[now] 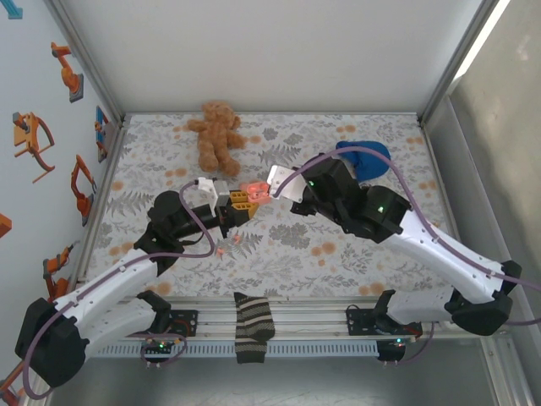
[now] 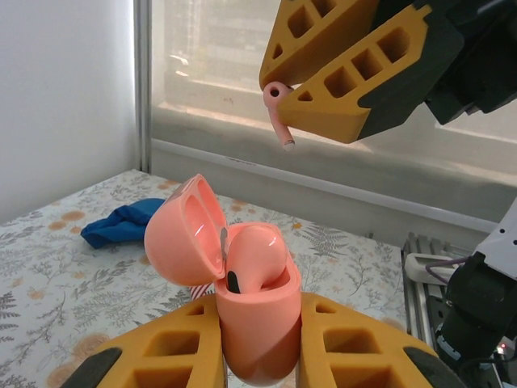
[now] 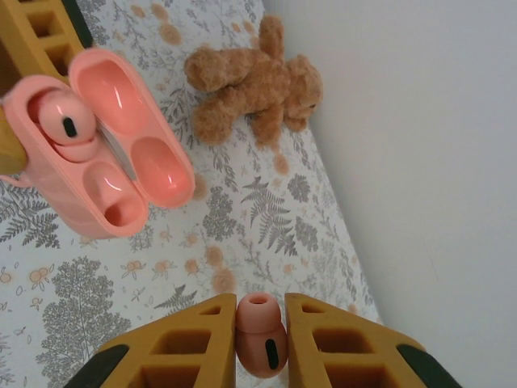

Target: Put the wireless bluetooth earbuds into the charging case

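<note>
Yellow fingers (image 2: 161,356) of my left tool (image 2: 258,356) sit lowest in the left wrist view, clamped snug on the base of the charging case (image 2: 258,323). Case upright, lid swung back toward 10 o'clock. One seated earbud (image 2: 257,252) rests in its well. From my right wrist the second well (image 3: 119,212) shows empty.

My right tool (image 3: 260,323) pinches the loose earbud (image 3: 260,338), fingers parted only by the bud's width. From the left wrist it hangs at 12 o'clock above the case, stem down, apart from it, with open air between bud and lid.

Surroundings, top view, clock read from the two tools:
- teddy bear (image 1: 215,134) at 11 o'clock, lying on the tabletop (image 1: 338,245), apart from both tools.
- blue cloth (image 1: 365,159) at 2 o'clock, partly hidden by my right arm.
- striped sock (image 1: 254,326) at 6 o'clock, draped over the near rail between the arm bases.

Edges: side wall along 9 o'clock, frame post and panel along 3, back wall at 12. Bare floral tabletop lies at 4 and 8 o'clock, and in the far corners.
</note>
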You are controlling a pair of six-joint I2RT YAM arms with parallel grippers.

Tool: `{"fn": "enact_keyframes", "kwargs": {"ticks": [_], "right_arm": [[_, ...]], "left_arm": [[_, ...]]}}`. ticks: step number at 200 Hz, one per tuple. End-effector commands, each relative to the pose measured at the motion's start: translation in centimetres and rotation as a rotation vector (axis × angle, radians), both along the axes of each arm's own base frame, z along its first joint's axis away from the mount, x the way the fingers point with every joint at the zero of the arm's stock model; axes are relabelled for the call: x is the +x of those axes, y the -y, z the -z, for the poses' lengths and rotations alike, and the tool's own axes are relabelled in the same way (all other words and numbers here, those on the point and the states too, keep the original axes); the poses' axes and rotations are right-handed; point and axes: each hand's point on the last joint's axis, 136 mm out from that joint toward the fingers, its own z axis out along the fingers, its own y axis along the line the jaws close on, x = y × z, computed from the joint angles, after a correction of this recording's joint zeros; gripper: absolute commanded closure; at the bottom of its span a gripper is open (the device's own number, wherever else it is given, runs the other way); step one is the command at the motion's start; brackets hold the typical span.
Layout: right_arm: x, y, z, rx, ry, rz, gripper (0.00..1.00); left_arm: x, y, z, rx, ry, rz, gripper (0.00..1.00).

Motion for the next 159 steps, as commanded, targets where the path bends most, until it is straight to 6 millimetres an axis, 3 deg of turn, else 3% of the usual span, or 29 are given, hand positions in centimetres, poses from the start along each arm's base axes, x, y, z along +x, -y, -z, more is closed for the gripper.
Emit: {"fn": "enact_keyframes", "kwargs": {"ticks": [1,84,159], "right_arm": [[-0.1,-1.1,-2.0,-0.020,0.103,-0.049,0.80],[-0.7,-3.5,-0.9,-0.132,0.156,-0.134,0.80],[-0.8,-3.8,0.3,-0.160,0.147,-0.139,0.80]], "left_arm": [[-0.8,0.4,-2.3,-0.044,0.038,0.046,1.00],[-1.2,0.7,-2.4,-0.047,0.045,0.062,1.00],[-1.5,0.6,-2.6,-0.052,0.057,0.063,1.00]]}}
